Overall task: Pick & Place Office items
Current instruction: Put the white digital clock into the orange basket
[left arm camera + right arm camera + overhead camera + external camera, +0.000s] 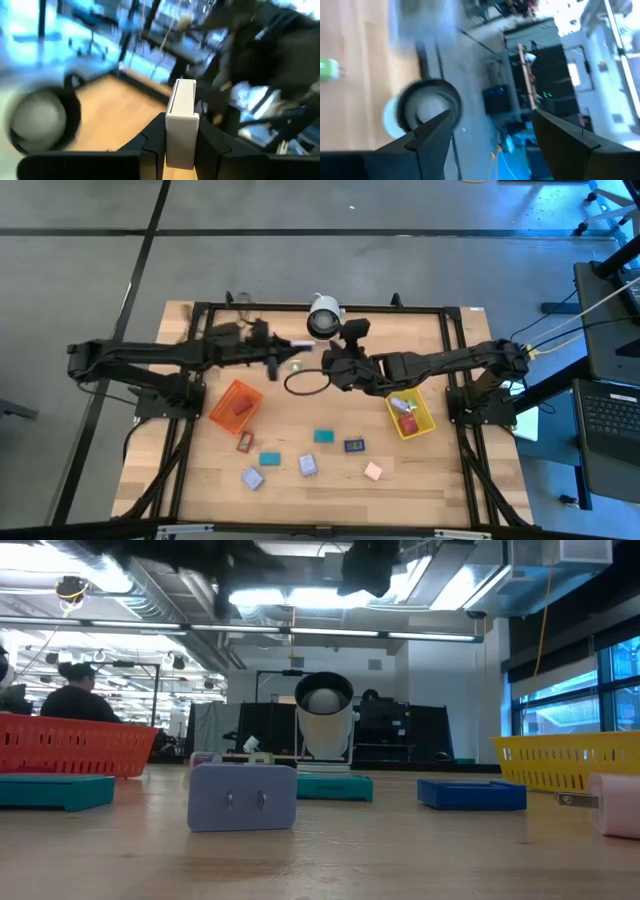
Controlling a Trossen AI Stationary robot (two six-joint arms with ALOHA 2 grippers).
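My left gripper (283, 351) hangs above the table's far middle, shut on a white flat block (181, 120). My right gripper (335, 366) faces it from the right and is open; its wrist view shows nothing between its fingers (432, 131). A small green item (296, 365) lies on the table between the two grippers. The other office items lie flat near the front: a red one (245, 443), teal ones (270, 459) (323, 436), lavender ones (252, 478) (307, 465), a dark blue one (354, 445) and a pink one (373, 471). My left gripper pinches the white block by its two broad faces (180, 145) between the two fingers (156, 142). The fingers come level from the table's left. The block sticks out past the fingertips, edge on, and is lifted clear of the table.
An orange tray (226, 412) at the left holds a red item. A yellow tray (424, 424) at the right holds a red and a pale item. A white round lamp (322, 316) stands at the far middle, and a black cable loop hangs from the right arm.
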